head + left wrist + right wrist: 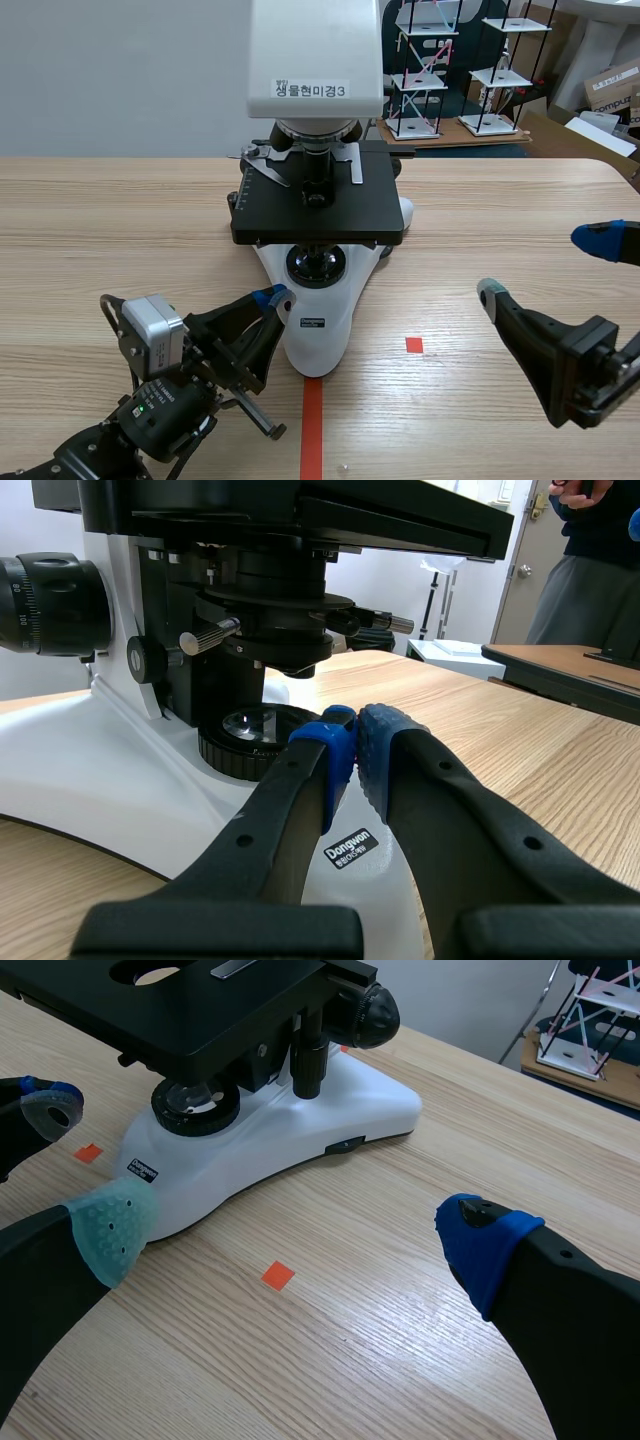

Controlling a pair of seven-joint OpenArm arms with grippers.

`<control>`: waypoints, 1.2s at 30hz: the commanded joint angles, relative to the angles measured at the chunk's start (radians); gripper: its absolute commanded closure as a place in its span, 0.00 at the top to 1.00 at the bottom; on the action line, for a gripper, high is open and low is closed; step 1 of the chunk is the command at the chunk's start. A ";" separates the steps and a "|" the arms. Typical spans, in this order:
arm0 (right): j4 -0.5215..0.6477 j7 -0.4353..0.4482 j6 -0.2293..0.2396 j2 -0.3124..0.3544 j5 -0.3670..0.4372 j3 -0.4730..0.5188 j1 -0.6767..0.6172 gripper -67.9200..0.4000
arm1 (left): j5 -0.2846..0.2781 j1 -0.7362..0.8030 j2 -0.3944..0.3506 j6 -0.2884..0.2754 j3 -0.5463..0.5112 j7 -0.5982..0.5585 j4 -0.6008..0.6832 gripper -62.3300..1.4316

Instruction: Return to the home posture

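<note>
A white and black microscope [318,190] stands at the middle of the wooden table; its base [300,1130] and lamp lens [250,725] show in both wrist views. My left gripper [277,296] rests low at the front left, shut on nothing, blue pads [345,750] meeting just over the front of the white base. My right gripper [550,265] hovers at the front right, open wide, with one grey-green pad [115,1225] and one blue pad [480,1245] far apart over bare wood. The left gripper's tip [45,1105] shows beside the base in the right wrist view.
Orange-red tape marks [413,344] lie on the table in front of the microscope. Wire-frame racks [425,60] and cardboard boxes [610,90] stand beyond the far edge. A person [590,570] stands at the back in the left wrist view.
</note>
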 commanded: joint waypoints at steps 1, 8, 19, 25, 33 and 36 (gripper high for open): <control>0.005 0.015 -0.004 0.005 0.007 0.009 -0.002 0.90 | -0.003 -0.006 0.004 0.002 -0.004 -0.005 0.008 0.10; 0.005 0.015 -0.004 0.005 0.007 0.009 -0.002 0.90 | -0.003 -0.005 0.002 0.002 -0.004 0.043 0.008 0.10; 0.005 0.015 -0.004 0.005 0.007 0.009 -0.002 0.90 | -0.003 0.000 -0.001 0.002 -0.004 0.004 0.008 0.10; 0.005 0.015 -0.004 0.005 0.007 0.009 -0.002 0.90 | -0.003 0.032 -0.029 0.006 -0.005 -0.042 0.028 0.10; 0.005 0.015 -0.004 0.005 0.007 0.009 -0.002 0.90 | -0.008 0.147 -0.128 0.005 -0.005 0.074 0.216 0.35; 0.005 0.016 -0.004 0.005 0.007 0.009 -0.002 0.90 | -0.047 0.202 -0.178 -0.001 -0.012 0.174 0.326 0.60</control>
